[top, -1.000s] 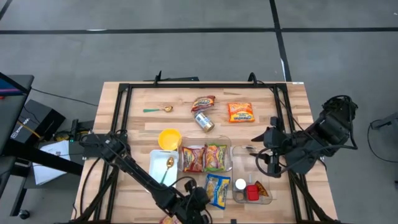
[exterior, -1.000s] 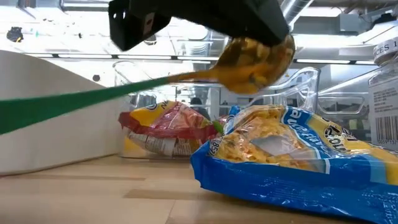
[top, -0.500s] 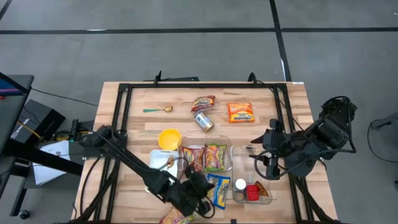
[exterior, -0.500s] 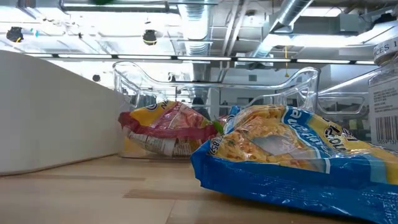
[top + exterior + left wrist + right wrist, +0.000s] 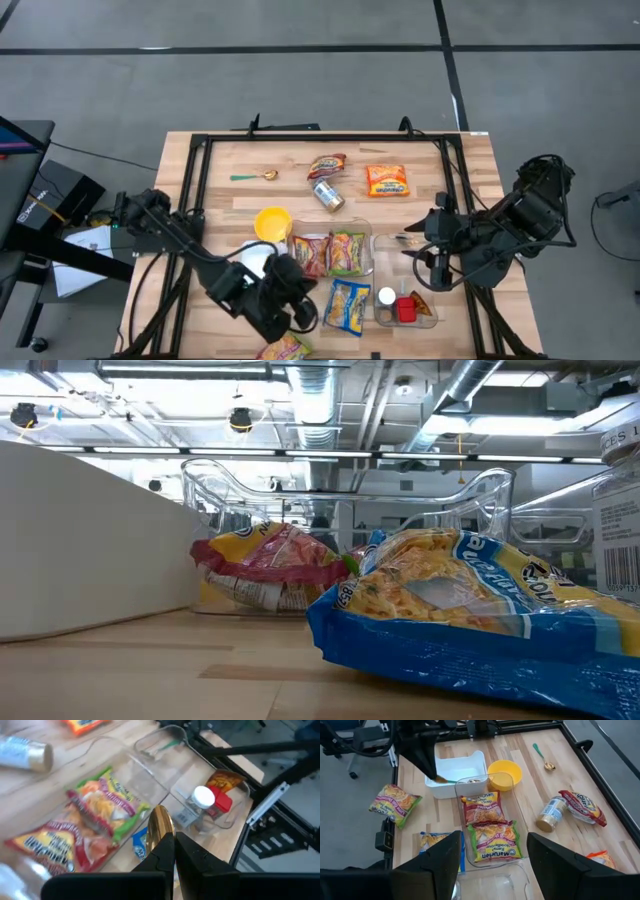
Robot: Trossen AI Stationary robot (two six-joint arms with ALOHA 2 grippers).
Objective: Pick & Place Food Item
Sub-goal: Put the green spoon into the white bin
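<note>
The thing in hand is not a food packet but a spoon [image 5: 161, 822] with a gold end and a green handle. It is pinched in the left tool [image 5: 172, 839], whose fingers are closed tight on it so that the gold end shows just past the fingertips. In the right wrist view the spoon hangs above the white tub [image 5: 465, 762], which sits at the near left of the bench just beside the clear tray [image 5: 368, 232] holding two noodle packets. A blue noodle packet [image 5: 349, 305] lies on the bench [image 5: 220, 160] in front of that tray, and a yellow-green packet [image 5: 283, 349] lies at the bench's near edge. The likely step is carrying the spoon to its place. To do it well, the left tool should hold its pinch firm, since a thin handle can pivot in a two-finger grip. It should travel high enough to clear the tub wall and the tray rim, come down straight over the target, and let go only once the spoon is low. The right tool [image 5: 493, 840] waits over the right side of the bench with its fingers partly open and nothing between them, and it needs no move.
</note>
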